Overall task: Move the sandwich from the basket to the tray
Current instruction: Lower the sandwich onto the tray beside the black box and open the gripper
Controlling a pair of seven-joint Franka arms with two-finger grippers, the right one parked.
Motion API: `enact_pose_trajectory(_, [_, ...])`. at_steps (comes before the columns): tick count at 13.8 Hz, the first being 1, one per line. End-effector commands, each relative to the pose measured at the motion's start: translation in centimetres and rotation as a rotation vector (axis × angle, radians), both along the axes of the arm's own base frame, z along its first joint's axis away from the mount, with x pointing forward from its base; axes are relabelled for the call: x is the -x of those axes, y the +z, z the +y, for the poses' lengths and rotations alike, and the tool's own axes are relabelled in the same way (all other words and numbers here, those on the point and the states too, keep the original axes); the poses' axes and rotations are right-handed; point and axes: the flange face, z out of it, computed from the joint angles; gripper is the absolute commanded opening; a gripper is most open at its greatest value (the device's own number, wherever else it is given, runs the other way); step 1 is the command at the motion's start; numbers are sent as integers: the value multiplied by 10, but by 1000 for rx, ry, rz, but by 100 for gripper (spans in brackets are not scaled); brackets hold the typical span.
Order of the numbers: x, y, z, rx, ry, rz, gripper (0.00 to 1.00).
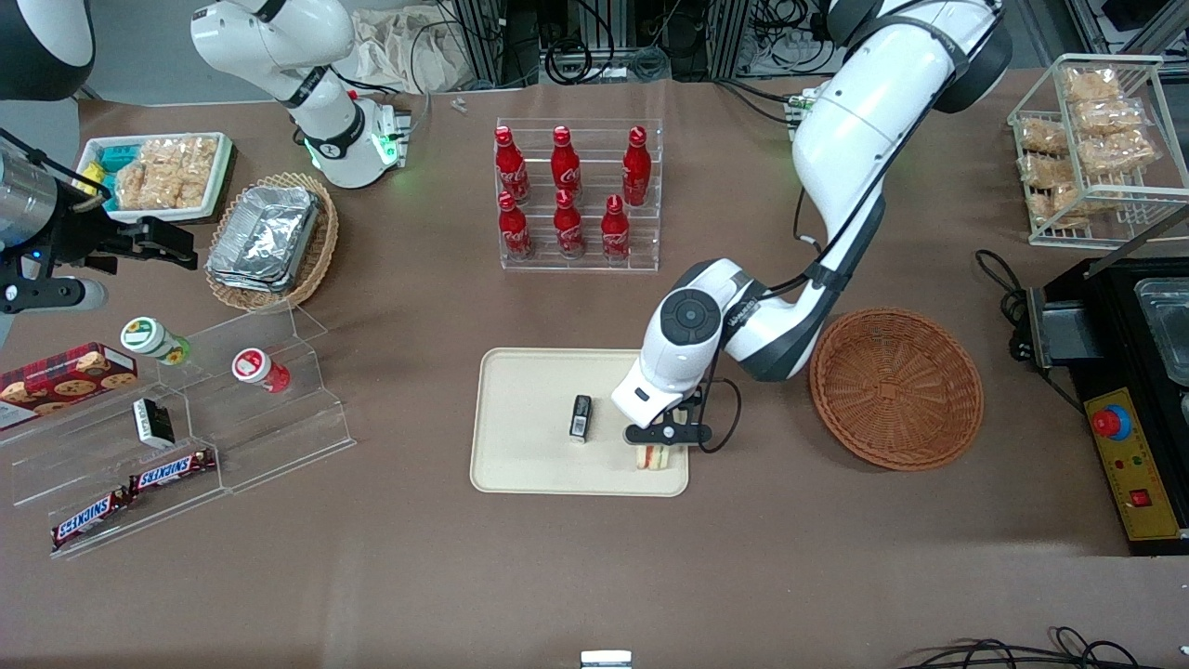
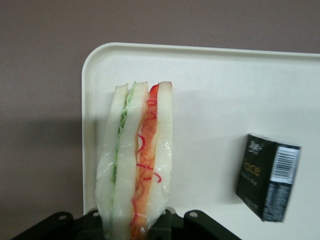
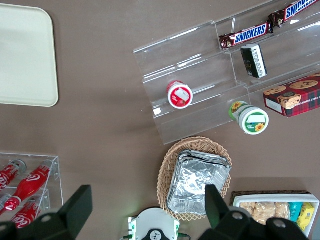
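Observation:
The sandwich is a pale bread wedge with red and green filling; it is over the corner of the cream-beige tray nearest the reddish-brown wicker basket, which is empty. My left gripper is shut on the sandwich, its fingers pressing both bread faces. I cannot tell whether the sandwich touches the tray.
A small black box lies on the tray beside the sandwich, also in the left wrist view. A rack of red cola bottles stands farther from the front camera. An acrylic snack shelf lies toward the parked arm's end.

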Motion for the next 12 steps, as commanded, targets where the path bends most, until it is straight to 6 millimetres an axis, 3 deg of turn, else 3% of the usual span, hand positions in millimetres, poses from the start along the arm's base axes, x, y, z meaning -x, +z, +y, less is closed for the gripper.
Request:
enact_pose_trajectory(1, [-7,-1,-1,2,20,-23,21])
enact_pose_trajectory(3, [0,-8,-10,-3,45,-18,100])
enact_pose_trajectory(5, [1,2,-11,-8,82,-27,100])
enact_pose_trajectory(6, [1,20,-11,-8,127,-34,100])
enact_pose_trajectory(8, [3,69,0,-36,166,-45,100])
enact_pose_trajectory(10, [-3,118,32,-93,205,-18,100])
enact_pose_trajectory(12, [5,166,48,-88,173,41,100])
